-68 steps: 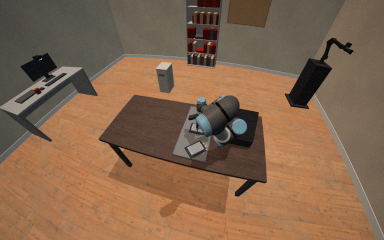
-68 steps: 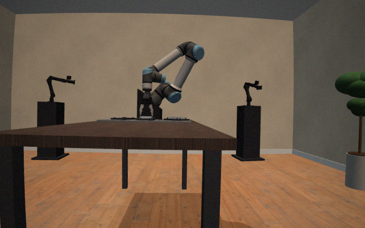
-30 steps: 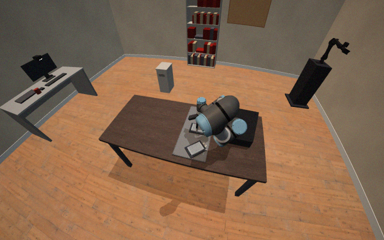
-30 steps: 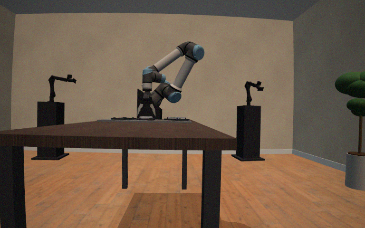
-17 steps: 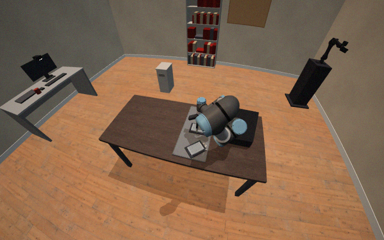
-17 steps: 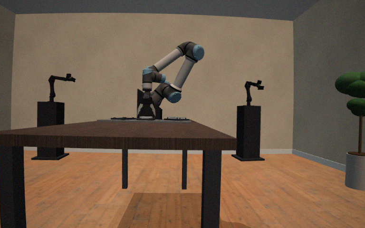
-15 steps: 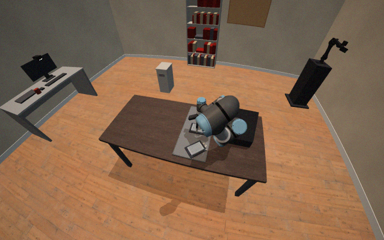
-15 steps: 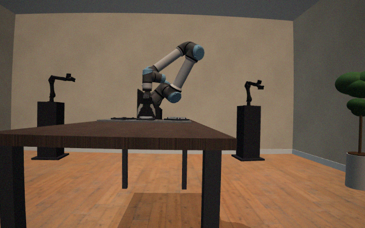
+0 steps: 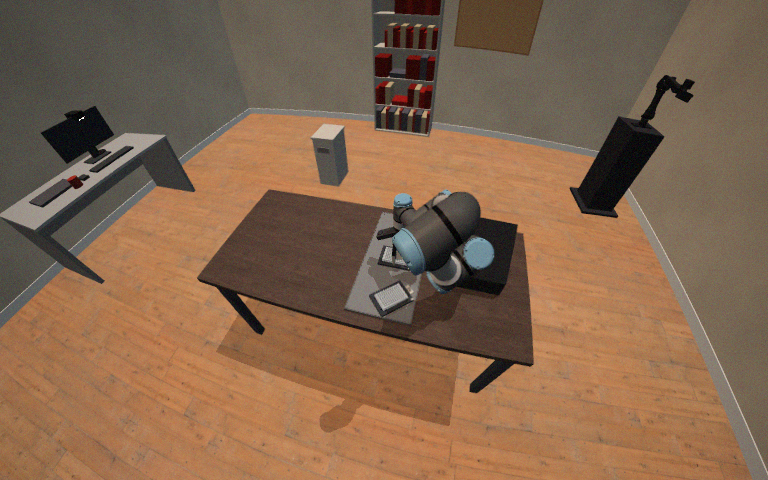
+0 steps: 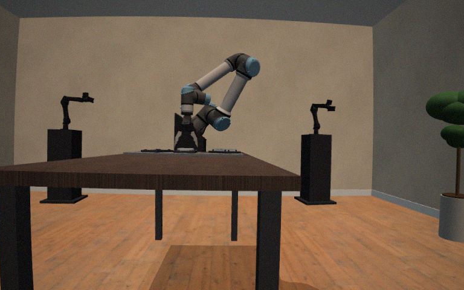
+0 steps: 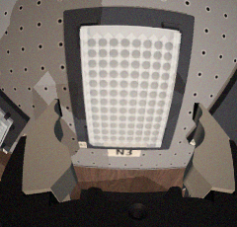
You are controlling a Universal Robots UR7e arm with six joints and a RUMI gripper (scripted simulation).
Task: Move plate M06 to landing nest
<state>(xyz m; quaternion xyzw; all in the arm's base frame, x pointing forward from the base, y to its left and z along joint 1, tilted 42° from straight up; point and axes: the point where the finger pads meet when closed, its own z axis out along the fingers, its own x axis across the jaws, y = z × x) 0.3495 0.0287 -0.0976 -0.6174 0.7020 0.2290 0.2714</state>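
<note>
both fingers stand open, holding nothing, yet a crooked retreat could nudge plate m06 (image 11: 127, 81) off nest n3 (image 11: 183, 64).

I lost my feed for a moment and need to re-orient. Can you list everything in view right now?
Well plate: 1, white, in landing nest N3, a dark frame with an N3 label.
Second plate: 1, white in dark nest, near end of the grey perforated base.
Third nest: 1, dark, far end of base.
Table: 1, dark wood, room centre.
Desk: 1, grey, left wall, with monitor.
Bookshelf: 1, back wall.
Bin: 1, grey, on floor.
Camera pedestals: black, around the table.
Plant: 1, right.
Arm: 1, grey and blue.
Gripper: open, fingers apart from the plate.
</note>
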